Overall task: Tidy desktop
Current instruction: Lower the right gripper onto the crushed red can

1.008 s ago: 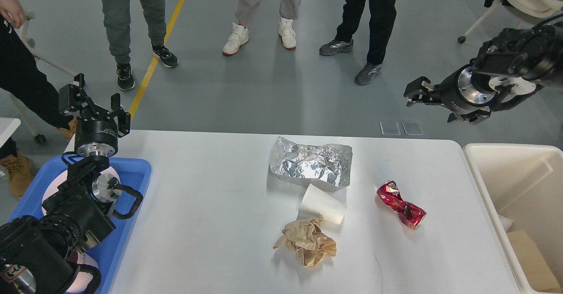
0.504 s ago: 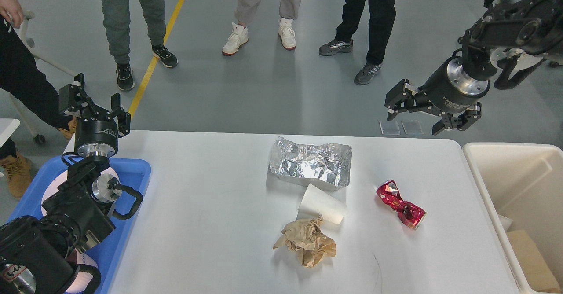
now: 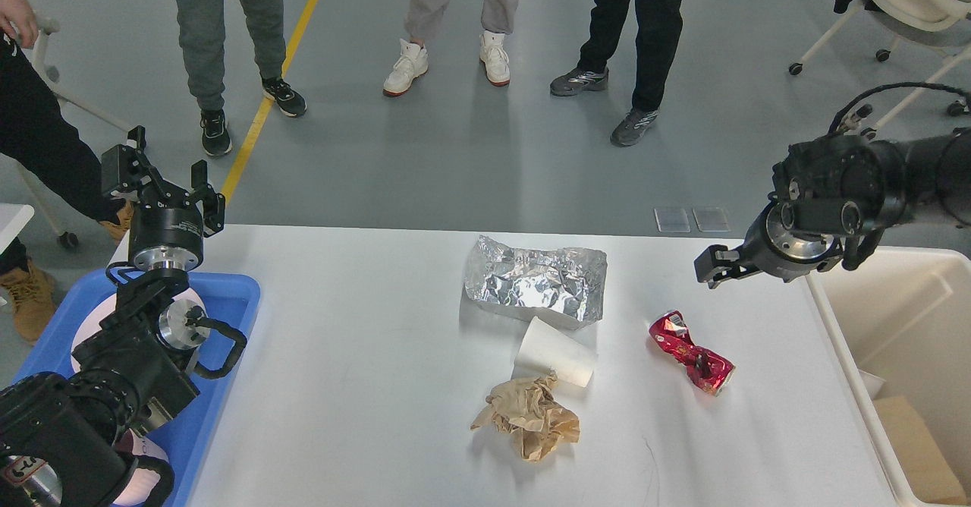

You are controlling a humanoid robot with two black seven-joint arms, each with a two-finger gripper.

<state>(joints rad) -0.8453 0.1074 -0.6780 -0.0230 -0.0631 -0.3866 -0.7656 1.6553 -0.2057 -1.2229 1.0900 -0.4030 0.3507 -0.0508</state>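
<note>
Near the tabletop's (image 3: 364,385) right edge lies a light, crushed can (image 3: 691,352), best pinched at its waist; right claw (image 3: 717,264) unreadable, left claw (image 3: 163,181) apart.

The right claw (image 3: 717,268) shows only one finger; the cream bin (image 3: 895,340) runs off-frame.

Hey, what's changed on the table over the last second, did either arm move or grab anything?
The right end effector swung up and left, then dropped low over the desktop, now above the crushed red can. It grabbed nothing. The left end effector, foil, white cup and crumpled brown paper stayed put.
</note>
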